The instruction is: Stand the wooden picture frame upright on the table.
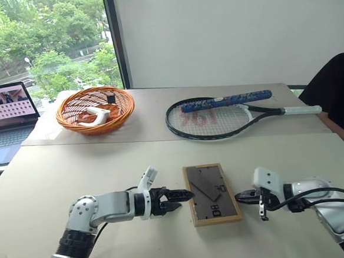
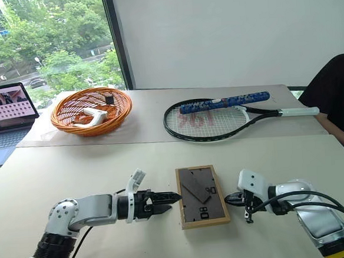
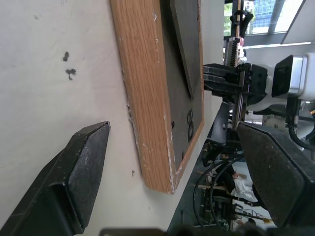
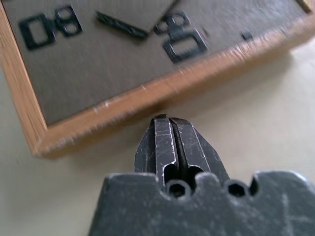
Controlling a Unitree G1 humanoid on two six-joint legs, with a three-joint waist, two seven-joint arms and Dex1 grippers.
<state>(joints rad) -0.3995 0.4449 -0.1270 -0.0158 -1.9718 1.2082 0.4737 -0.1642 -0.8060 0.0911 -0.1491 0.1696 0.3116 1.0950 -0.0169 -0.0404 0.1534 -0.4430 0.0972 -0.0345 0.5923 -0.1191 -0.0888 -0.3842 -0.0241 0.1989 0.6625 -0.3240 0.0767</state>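
Frame [image 1: 212, 194] lies flat on the table [image 1: 74, 171], back side up, dark backing with the stand flap showing, near-centre between the two arms. Left gripper [image 1: 181, 199] sits at the frame's left edge, fingers spread wide: in the left wrist view one finger [image 3: 74, 172] is out on the bare table and the other [image 3: 280, 172] is up over the frame side, wooden edge between them, nothing clamped. Upper fingertip looks to be at or just over the frame's left edge; can't confirm contact. Right gripper [image 1: 241, 196] is just off the frame's right edge, fingers pressed fully together, empty; right wrist view puts the tip [image 4: 165, 129] close to the wooden edge with a thin strip of table between. Far side of the table: orange basket [image 1: 95, 109] at far left with a white item and a small black one inside, racket [image 1: 218, 117] at far centre with a blue grip tube [image 1: 226, 101] lying across it. Laptop [image 1: 5, 114] at left edge, screen on. Person's dark sleeve [image 1: 335, 94] at far right.
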